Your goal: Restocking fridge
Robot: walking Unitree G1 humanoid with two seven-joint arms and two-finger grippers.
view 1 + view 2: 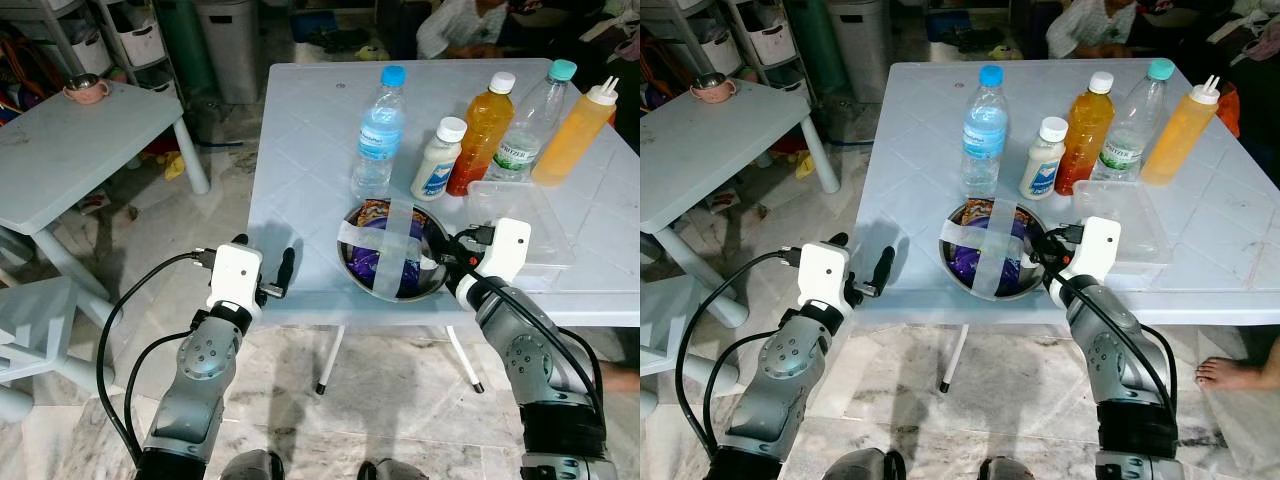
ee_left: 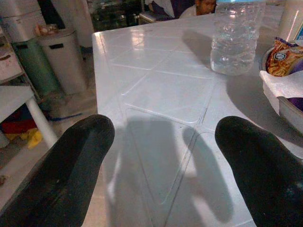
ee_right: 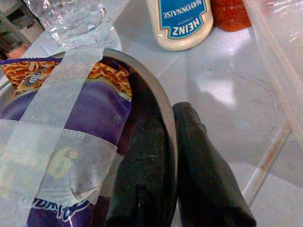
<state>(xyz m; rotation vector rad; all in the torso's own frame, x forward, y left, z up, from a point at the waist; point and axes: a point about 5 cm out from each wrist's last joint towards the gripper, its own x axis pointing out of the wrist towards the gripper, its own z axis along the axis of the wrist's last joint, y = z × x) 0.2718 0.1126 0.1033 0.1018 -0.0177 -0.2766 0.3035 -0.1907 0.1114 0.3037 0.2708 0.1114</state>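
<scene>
five containers standing in a row at the far side of the white table (image 1: pixel 300 130) in the eye views: two water bottles (image 1: pixel 379 130), two orange bottles (image 1: pixel 482 132), one mayonnaise bottle (image 1: pixel 437 158), with one taped metal bowl (image 1: pixel 392 252) near the front edge. in the left wrist view, left gripper (image 2: pixel 161 165) spread wide over bare tabletop, holding nothing. in the right wrist view, right gripper (image 3: pixel 173 165) pinched onto the bowl's rim, one finger inside, one outside.
</scene>
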